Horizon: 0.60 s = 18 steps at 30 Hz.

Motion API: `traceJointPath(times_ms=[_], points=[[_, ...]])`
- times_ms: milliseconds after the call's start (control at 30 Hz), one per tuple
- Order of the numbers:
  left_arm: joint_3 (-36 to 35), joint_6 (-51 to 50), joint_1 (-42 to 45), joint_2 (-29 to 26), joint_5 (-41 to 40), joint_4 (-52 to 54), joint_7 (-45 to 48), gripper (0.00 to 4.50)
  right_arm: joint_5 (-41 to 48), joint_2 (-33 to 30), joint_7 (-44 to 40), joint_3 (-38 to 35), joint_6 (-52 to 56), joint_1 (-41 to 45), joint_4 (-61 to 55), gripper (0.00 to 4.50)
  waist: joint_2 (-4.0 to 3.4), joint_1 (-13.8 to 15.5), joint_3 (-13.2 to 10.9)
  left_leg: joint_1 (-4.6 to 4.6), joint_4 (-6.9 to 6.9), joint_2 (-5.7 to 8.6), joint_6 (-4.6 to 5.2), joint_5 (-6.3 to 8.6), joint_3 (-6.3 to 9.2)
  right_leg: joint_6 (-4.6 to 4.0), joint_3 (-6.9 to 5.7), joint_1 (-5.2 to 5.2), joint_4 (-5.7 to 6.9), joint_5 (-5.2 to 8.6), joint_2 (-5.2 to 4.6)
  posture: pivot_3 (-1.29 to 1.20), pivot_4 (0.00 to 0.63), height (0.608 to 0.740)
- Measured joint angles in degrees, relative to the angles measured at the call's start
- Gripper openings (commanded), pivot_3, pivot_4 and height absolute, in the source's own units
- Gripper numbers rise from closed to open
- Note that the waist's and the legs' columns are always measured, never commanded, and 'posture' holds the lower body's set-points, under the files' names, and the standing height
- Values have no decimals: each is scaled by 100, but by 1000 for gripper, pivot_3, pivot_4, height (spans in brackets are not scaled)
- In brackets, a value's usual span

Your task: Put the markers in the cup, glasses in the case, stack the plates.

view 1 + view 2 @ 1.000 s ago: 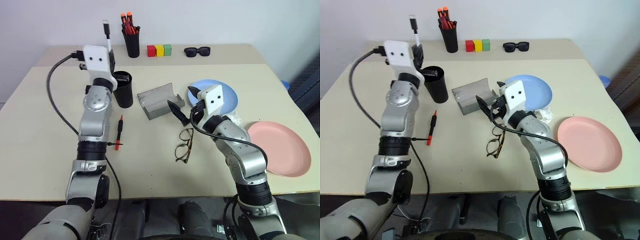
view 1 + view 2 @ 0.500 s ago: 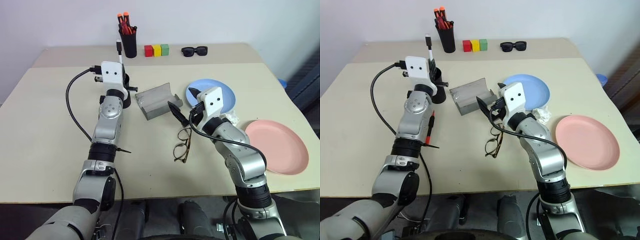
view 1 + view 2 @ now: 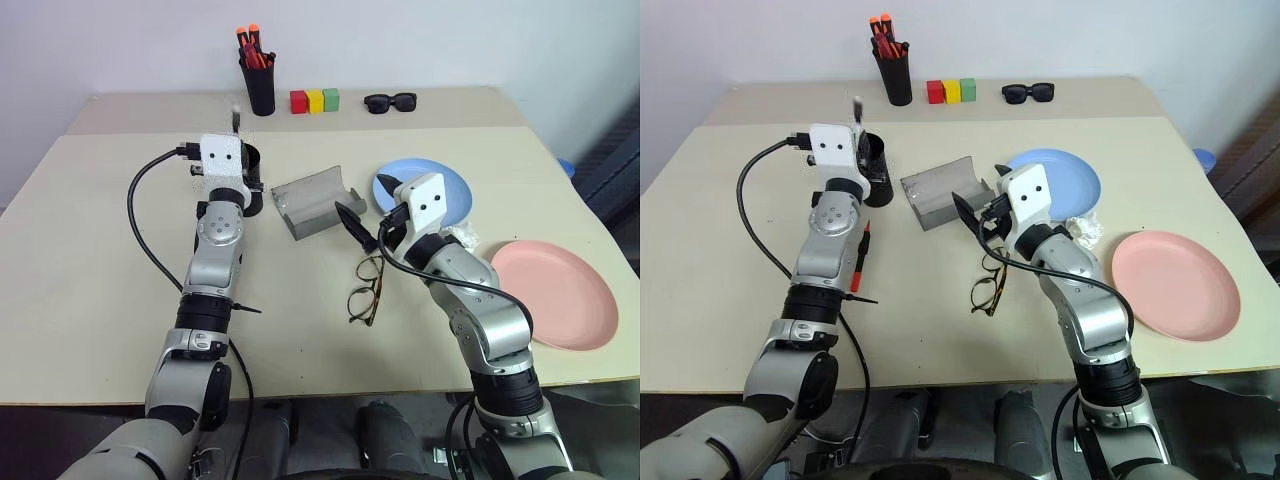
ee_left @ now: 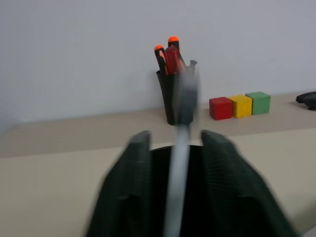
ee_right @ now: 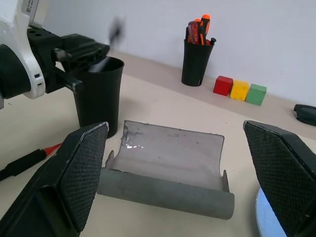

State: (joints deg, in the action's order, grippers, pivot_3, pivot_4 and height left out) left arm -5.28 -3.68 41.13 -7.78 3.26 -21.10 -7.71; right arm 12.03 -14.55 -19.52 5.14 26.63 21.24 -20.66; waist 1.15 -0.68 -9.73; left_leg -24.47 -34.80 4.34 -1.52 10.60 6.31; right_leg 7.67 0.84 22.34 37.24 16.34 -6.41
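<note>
Black cup (image 3: 876, 170) left of centre in the desk's back half, just under the left gripper (image 4: 174, 138): fingers (image 4: 136, 163) spread, a blurred pale marker (image 4: 178, 143) upright between them, gripped by neither. Red-ended marker (image 3: 861, 256) flat on the desk, closer to the front edge. Right gripper (image 3: 366, 203) gaping, empty, between open grey case (image 3: 315, 200) and glasses (image 3: 367, 290). Blue plate (image 3: 455, 195) and pink plate (image 3: 560, 295) apart, toward the right edge.

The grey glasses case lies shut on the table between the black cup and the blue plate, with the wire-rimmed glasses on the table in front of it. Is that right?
Not quite: the case lies open, not shut; the right wrist view looks straight into its two halves. The rest holds: it sits between the black cup and the blue plate, with the glasses on the table in front of it.
</note>
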Motion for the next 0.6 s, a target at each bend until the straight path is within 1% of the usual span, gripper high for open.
traceJointPath(times_ms=[33,300,400,467,567,600], points=[[0,-20,0,0,4,9,-27,3565,0,0,1,0,0,0,0,4500,0,-2,0,0,0,0,0,0,0,0,0,0,0,0,0,0,150,740],[-50,-220,1,85,-71,208,-101,3565,-1,1,6,1,0,0,0,4500,0,1,0,0,0,0,0,0,0,0,0,0,0,0,0,0,150,740],[-123,-451,28,82,-232,551,-31,3565,-1,-21,-3,-4,0,-1,-2,4500,0,-6,0,0,1,-1,0,0,0,0,0,1,0,0,0,0,150,740],[-164,-831,37,5,-463,1017,170,3565,14,-216,-153,-3,25,-4,-42,4500,-1,-5,-1,-1,0,-2,0,0,-1,0,1,0,-1,0,0,0,150,740],[-285,-1560,56,-302,-683,1731,425,4407,124,-692,-557,-45,127,-69,-245,4500,-1,-12,-1,-1,1,-2,0,0,-1,1,0,-1,-1,1,0,0,150,740],[-298,-1924,37,-453,-728,1998,516,4463,188,-874,-733,-67,186,-101,-330,4500,-1,-15,-1,0,1,-2,0,0,0,1,0,0,-1,1,1,0,150,740]])
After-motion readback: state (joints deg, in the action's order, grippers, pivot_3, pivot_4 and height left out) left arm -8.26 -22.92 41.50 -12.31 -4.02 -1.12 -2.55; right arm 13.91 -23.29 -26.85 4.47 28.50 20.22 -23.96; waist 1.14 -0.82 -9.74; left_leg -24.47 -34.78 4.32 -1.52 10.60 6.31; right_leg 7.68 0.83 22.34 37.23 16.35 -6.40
